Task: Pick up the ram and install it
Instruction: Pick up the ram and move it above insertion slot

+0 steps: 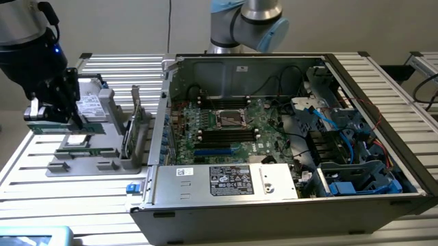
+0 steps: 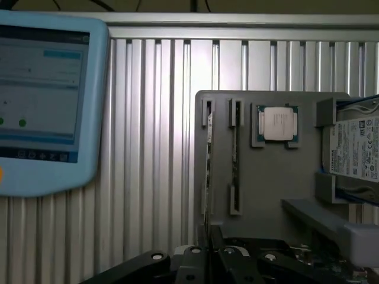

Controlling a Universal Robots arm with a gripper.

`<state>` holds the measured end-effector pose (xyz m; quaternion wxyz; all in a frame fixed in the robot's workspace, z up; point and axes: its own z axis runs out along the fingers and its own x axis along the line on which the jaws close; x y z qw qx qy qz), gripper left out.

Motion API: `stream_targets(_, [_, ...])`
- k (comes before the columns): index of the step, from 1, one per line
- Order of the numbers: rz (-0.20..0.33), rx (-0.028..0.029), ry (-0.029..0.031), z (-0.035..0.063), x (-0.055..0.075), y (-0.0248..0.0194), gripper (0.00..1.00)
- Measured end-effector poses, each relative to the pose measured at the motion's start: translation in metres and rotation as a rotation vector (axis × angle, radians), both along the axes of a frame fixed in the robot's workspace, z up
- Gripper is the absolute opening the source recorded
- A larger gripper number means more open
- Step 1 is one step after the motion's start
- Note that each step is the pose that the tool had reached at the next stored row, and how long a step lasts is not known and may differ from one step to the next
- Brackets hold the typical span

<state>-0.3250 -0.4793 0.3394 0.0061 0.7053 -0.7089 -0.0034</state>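
The ram (image 1: pixel 68 128) is a slim green strip held level just above the grey parts holder (image 1: pixel 82 166) at the exterior view's left. My gripper (image 1: pixel 58 122) is shut on its upper edge. In the wrist view the ram (image 2: pixel 208 171) shows edge-on as a thin line running out from my gripper (image 2: pixel 208 239), over the holder's slot. The open computer case (image 1: pixel 383 205) lies to the exterior view's right. Its motherboard (image 1: pixel 226 123) faces up, with dark memory slots (image 1: pixel 226 136) beside the processor socket.
The holder also carries a processor chip (image 2: pixel 276 124), a second slim green strip (image 1: pixel 89 152), an upright green card with a metal bracket (image 1: pixel 131 130) and a silver hard drive (image 2: pixel 355 154). A light-blue tablet (image 2: pixel 41 100) lies on the slatted table near the holder.
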Motion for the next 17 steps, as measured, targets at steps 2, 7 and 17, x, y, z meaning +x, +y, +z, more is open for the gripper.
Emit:
stream_targets(2, [0.000,-0.0001,0.0002,0.0092,0.007,-0.0021,0.13])
stream_targets(7, [0.000,0.0004,0.0010,0.0318,0.026,-0.0088,0.13])
stream_targets(17, [0.000,0.0029,0.0011,0.0552,0.071,-0.0110,0.13])
